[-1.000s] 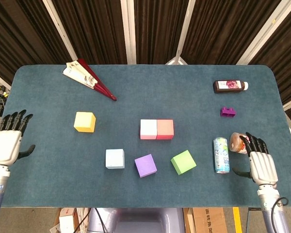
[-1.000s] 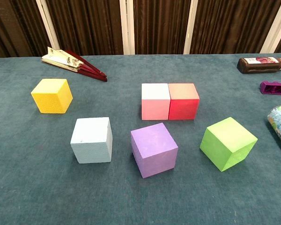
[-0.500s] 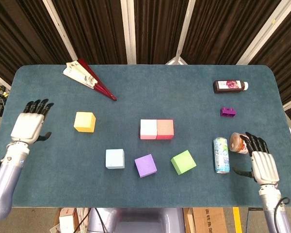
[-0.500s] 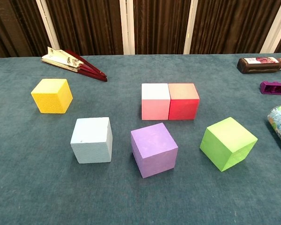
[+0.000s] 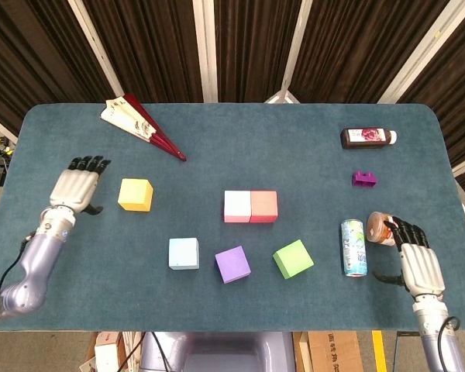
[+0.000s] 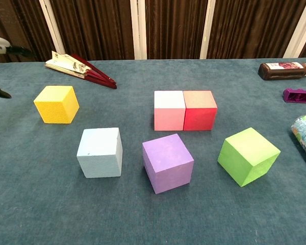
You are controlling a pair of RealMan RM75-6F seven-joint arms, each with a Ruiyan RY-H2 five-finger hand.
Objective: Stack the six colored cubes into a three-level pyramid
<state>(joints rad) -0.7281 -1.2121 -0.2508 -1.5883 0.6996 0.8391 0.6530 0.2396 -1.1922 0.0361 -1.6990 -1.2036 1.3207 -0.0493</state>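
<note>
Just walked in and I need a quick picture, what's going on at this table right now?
Nothing is stacked yet. Only the pink cube and red cube sit touching, side by side; the yellow cube, light blue cube, purple cube and green cube lie apart. The left hand, empty, is just left of the yellow cube. The right hand holds nothing.

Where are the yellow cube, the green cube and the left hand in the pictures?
yellow cube (image 5: pixel 135 194): head view, on its top face.
green cube (image 6: pixel 248 155): chest view, near the middle of the cube, at its front edge.
left hand (image 5: pixel 76 188): head view, on the back of the hand.
</note>
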